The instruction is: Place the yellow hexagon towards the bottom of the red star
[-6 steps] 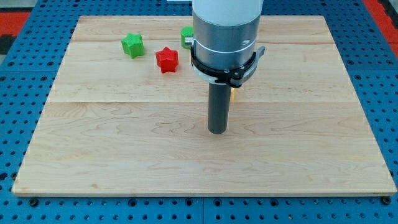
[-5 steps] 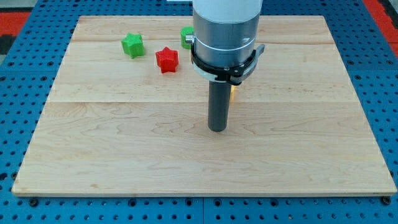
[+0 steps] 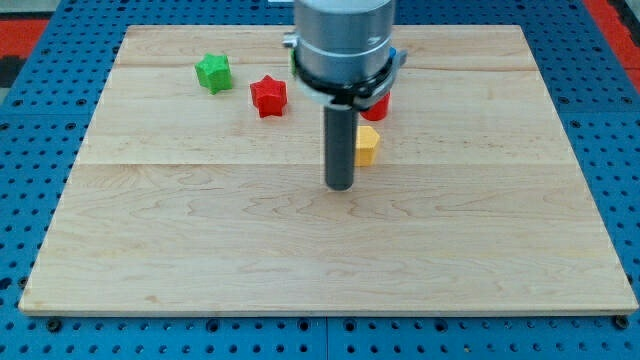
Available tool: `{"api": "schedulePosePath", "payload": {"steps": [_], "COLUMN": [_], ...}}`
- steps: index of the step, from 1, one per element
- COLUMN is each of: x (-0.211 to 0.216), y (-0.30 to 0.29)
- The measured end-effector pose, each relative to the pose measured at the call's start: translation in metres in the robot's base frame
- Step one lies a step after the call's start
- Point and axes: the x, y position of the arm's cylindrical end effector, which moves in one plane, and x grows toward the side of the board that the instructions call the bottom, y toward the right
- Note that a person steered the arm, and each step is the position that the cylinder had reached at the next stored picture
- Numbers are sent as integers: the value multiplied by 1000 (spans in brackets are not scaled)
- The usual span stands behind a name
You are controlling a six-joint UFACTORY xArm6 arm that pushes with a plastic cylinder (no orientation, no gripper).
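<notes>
My tip [image 3: 341,186] sits on the wooden desk [image 3: 200,250], just left of and below the yellow hexagon [image 3: 368,144]; contact can't be judged. No jaws on this tool, just a plain rod, nothing held. Yellow hexagon lies right of and lower than the red star [image 3: 268,96]. Green star [image 3: 213,72] at upper left. Another red block [image 3: 378,105], mostly hidden, above the hexagon.

1. We find no readable text, label, brand, number or sign on the wooden board [image 3: 200,230].
2. We read no markings on the arm's grey housing [image 3: 343,40] or on the blocks, so far as they show.
</notes>
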Motion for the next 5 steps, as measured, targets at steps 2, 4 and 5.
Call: {"api": "schedulePosePath", "payload": {"steps": [2, 4, 5], "x": [-44, -18, -47], "y": [20, -22, 67]}}
